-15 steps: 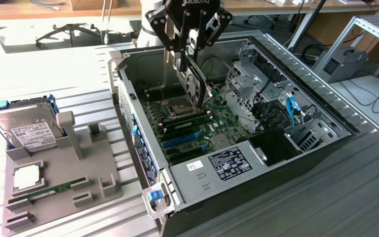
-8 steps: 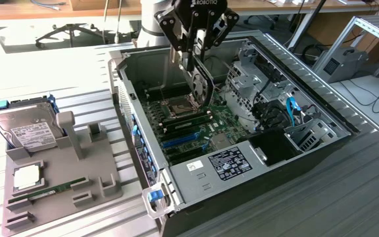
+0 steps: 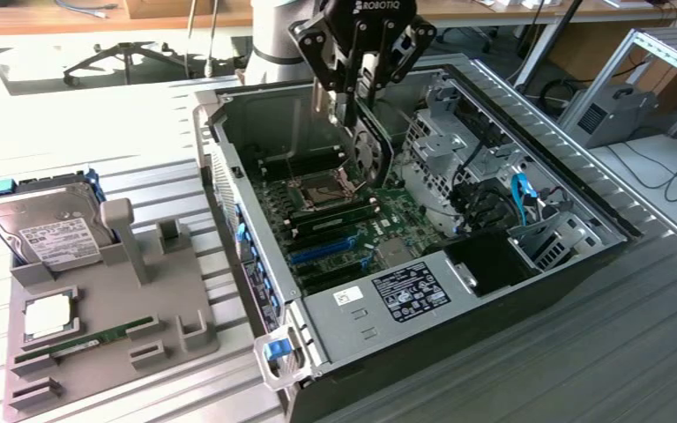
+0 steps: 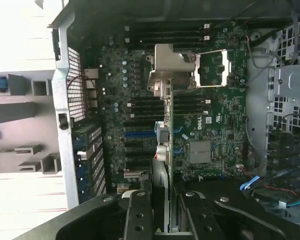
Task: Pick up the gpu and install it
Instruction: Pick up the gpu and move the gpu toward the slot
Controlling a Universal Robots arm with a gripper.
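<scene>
Exterior view: gripper (image 3: 358,99) clamped on the gpu (image 3: 370,152), card held upright w/ fan showing, above motherboard (image 3: 404,211) inside open pc case (image 3: 223,167)

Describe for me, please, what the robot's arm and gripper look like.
The arm is a pale grey, rounded tube. Its gripper is black, with white ROBOTIQ lettering on its body. The jaws are built of flat linked bars joined by round pins, which the wrist view shows from close by.
</scene>
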